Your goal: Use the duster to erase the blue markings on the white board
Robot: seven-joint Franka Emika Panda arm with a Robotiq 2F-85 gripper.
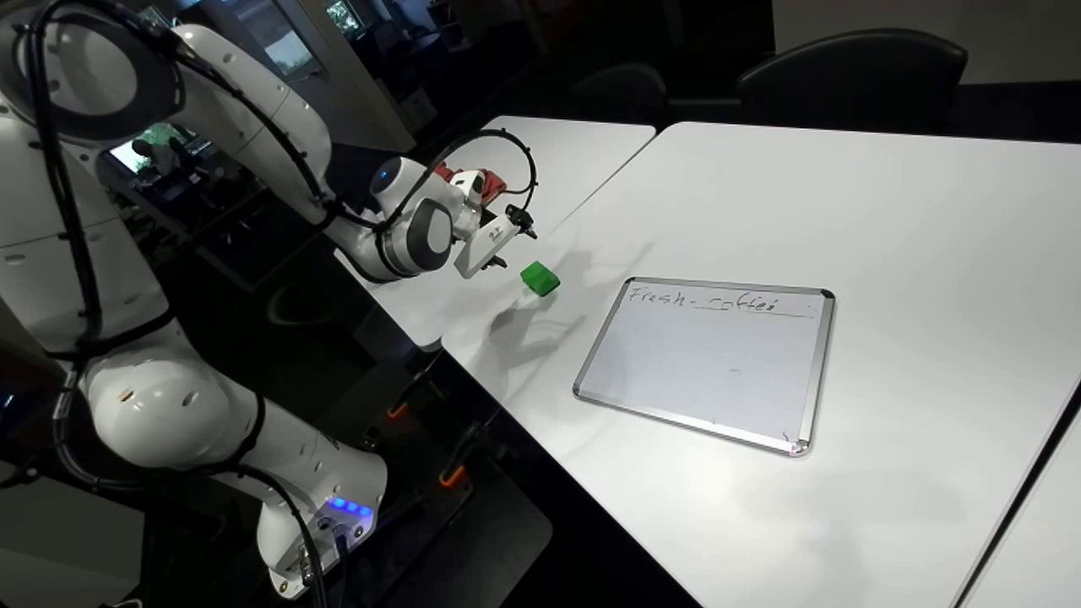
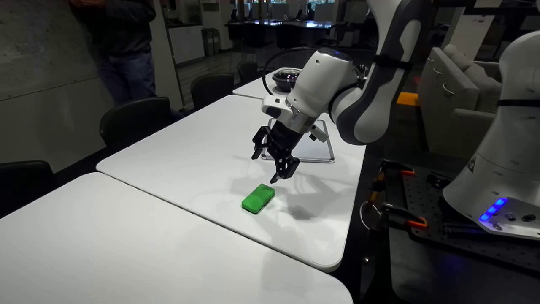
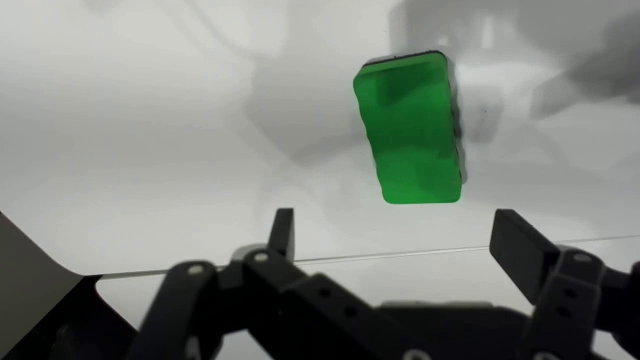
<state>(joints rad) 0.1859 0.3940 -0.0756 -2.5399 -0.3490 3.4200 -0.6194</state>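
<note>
The green duster (image 1: 540,279) lies flat on the white table, beside the board. It also shows in an exterior view (image 2: 258,198) and in the wrist view (image 3: 412,132). My gripper (image 1: 516,248) is open and empty, above the table near the duster and apart from it. In the wrist view the duster lies beyond the spread fingertips (image 3: 394,215). The white board (image 1: 692,363) has a silver frame and lies flat. It bears dark writing, "Fresh coffee" (image 1: 743,304), along one edge, a faint bluish mark (image 1: 735,371) and small marks near a corner. The arm partly hides the board (image 2: 310,150) in an exterior view.
A seam (image 2: 202,217) runs between two white tables near the duster. A red cloth (image 1: 492,186) lies behind the gripper. A dark covered bowl (image 2: 286,79) stands at the far end. Black chairs (image 1: 853,76) and a person (image 2: 126,55) are beyond the table.
</note>
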